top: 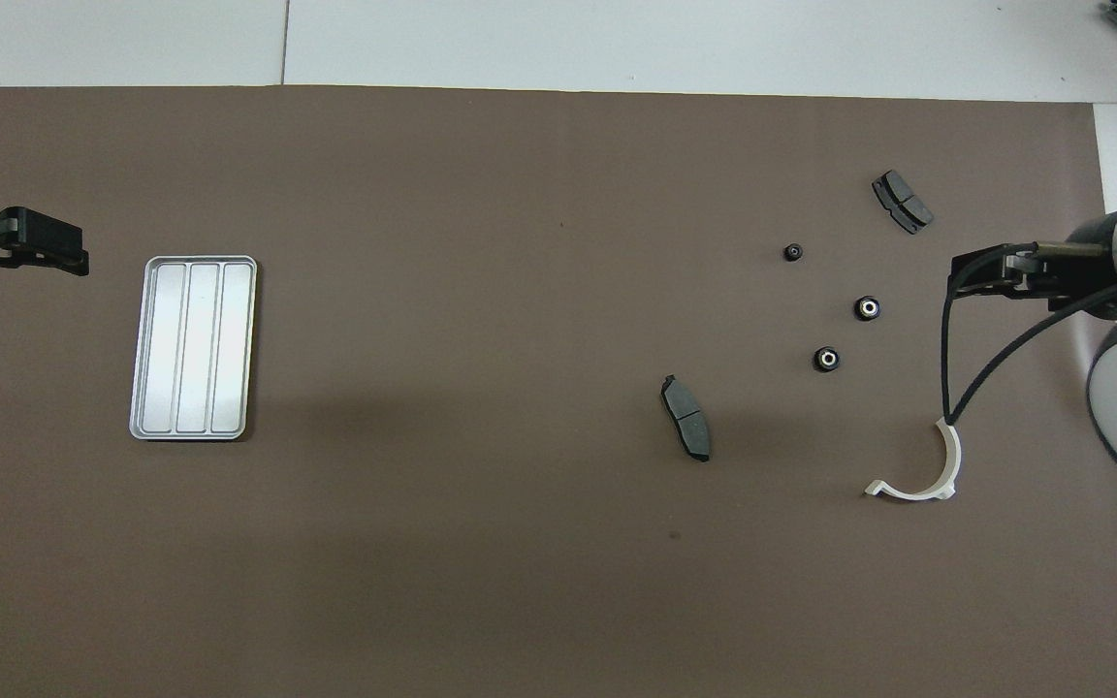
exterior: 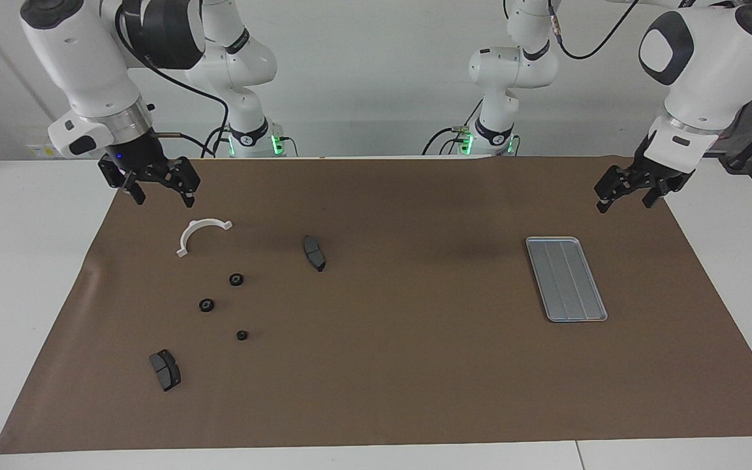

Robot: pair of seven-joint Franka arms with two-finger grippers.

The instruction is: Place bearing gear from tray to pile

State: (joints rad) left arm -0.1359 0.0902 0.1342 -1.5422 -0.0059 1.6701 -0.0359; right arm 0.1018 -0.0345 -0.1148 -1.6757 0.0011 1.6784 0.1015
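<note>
You see: tray [exterior: 566, 279] bare below left gripper [exterior: 628, 191], open, empty | right gripper [exterior: 158, 185] open, empty, above bracket [exterior: 201, 233] | three gears [exterior: 236, 279] past bracket

Facing view: high, across the table [exterior: 376, 460], aimed back at both arm bases before the wall, far enough to take in the whole brown mat [exterior: 415, 365]; overhead view: high above the arms' own end, aimed forward and steeply down, closer in, mat [top: 481, 582] filling nearly the whole frame; half a turn apart; shared by both: the mat, the metal tray [exterior: 566, 279] [top: 194, 347], the white half-ring [exterior: 200, 234] [top: 922, 467].
</note>
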